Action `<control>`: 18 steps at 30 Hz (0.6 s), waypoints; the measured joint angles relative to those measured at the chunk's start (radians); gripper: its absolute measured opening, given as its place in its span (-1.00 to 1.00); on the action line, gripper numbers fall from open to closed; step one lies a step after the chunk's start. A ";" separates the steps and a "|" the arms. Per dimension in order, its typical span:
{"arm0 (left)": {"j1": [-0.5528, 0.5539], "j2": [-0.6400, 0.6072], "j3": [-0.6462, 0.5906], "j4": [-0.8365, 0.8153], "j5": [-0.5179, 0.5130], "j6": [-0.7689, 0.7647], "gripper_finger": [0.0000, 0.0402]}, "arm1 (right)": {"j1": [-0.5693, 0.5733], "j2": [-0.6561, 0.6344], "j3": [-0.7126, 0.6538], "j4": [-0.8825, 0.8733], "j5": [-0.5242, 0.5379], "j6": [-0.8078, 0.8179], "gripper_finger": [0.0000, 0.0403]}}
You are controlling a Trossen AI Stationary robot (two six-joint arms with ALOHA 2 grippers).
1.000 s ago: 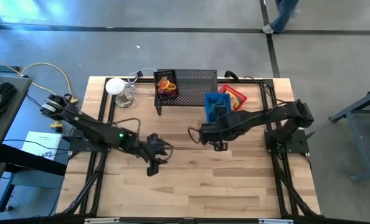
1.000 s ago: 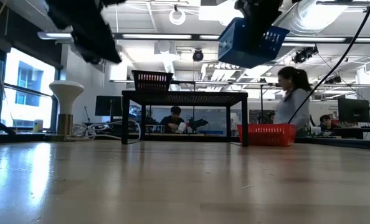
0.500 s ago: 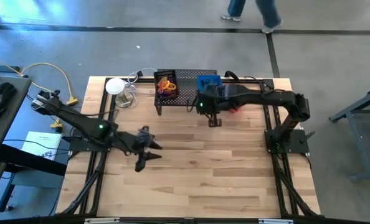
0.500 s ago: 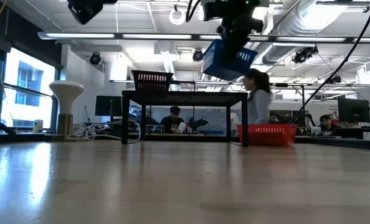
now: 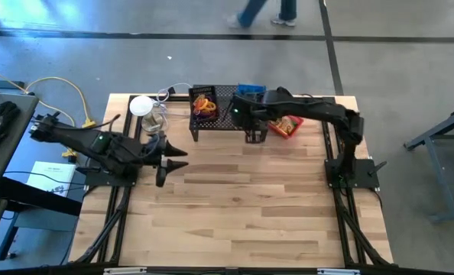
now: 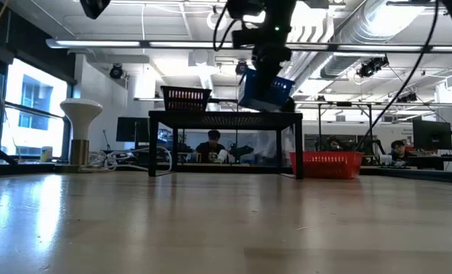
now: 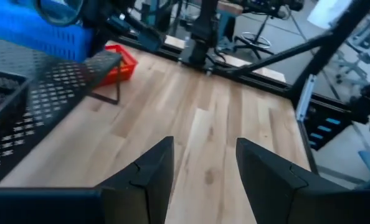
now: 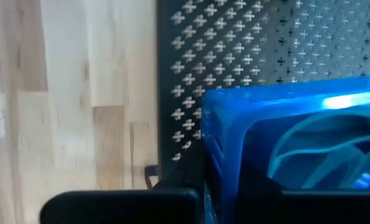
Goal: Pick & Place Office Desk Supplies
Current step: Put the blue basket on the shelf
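Far left, the left arm reaches in high over the wooden desk (image 5: 235, 206), and its left claw (image 5: 166, 156) hangs spread wide with nothing between the fingers (image 7: 149, 171); the wrist view shows only bare planks in the gap. Just beside it, toward the back edge, stands a white-topped glass object (image 5: 143, 107) with a tangle of cable next to it.

Moving right, the black perforated stand (image 5: 223, 114) sits at the back of the desk. On its left end rests a black mesh tray (image 5: 204, 103) holding orange and purple rings (image 5: 205, 106); from table height that tray (image 6: 186, 99) perches on top of the stand (image 6: 226, 116).

Now the action: the right claw (image 5: 251, 107) is pressed shut on the blue mesh tray (image 5: 250, 95), pinching it at the rim and carrying it above the stand's right half. In the low view the blue tray (image 6: 265, 90) hangs tilted, just clear of the stand's top. The right wrist view has the blue tray (image 8: 291, 149) filling the lower right of the frame, with the cross-patterned black surface (image 8: 253, 43) directly behind it.

Further right, a red mesh tray (image 5: 286, 122) sits on the desk just beside the stand's right end, partly under the right arm; there is something yellow inside it, too small to tell. From table height the red tray (image 6: 326, 164) rests flat on the desk.
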 joint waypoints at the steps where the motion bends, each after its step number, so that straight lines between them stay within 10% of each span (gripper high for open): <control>1: 0.007 -0.007 0.000 -0.009 -0.001 0.000 -0.17 | -0.002 0.023 0.040 -0.018 -0.005 0.006 -0.99; 18: 0.053 -0.013 0.000 -0.086 -0.029 0.000 -0.17 | -0.013 0.293 0.416 -0.178 -0.084 -0.026 -0.99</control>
